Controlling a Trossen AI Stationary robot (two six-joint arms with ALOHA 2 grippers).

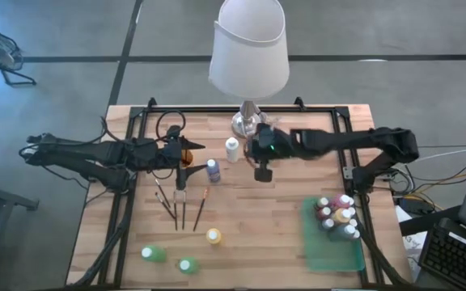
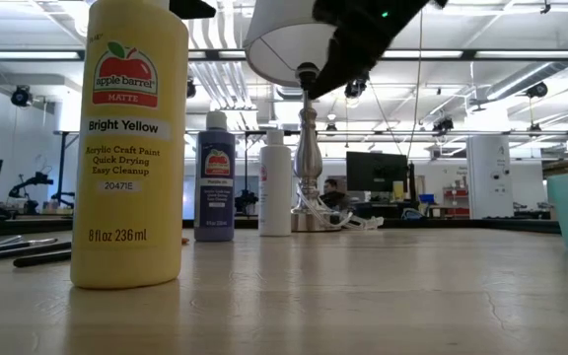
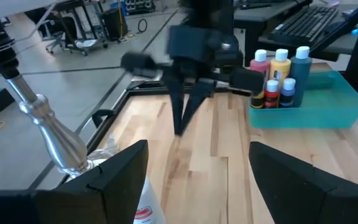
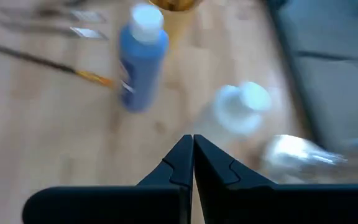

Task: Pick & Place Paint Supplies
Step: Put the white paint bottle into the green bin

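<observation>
Loose paint bottles stand upright on the wooden table: a blue one [image 1: 213, 170] [image 4: 143, 59], a white one [image 1: 232, 149] [image 4: 241, 109], a yellow one [image 1: 213, 236] [image 2: 131, 148] and two green ones [image 1: 153, 254]. Several thin brushes [image 1: 180, 206] lie flat left of the middle. My right gripper [image 1: 263, 172] [image 3: 179, 121] is shut and hangs slanting down above the table, right of the white and blue bottles, touching nothing. My left gripper [image 1: 194, 149] [image 3: 199, 149] stands open and about level, left of the white bottle, with nothing between its fingers.
A tall lamp with a white shade [image 1: 249, 48] stands on its metal foot [image 1: 249, 121] [image 3: 42, 124] at the far middle. A green tray [image 1: 334, 242] [image 3: 328, 102] at the near right holds several bottles [image 1: 336, 214]. An orange thing [image 1: 188, 155] lies by my left gripper.
</observation>
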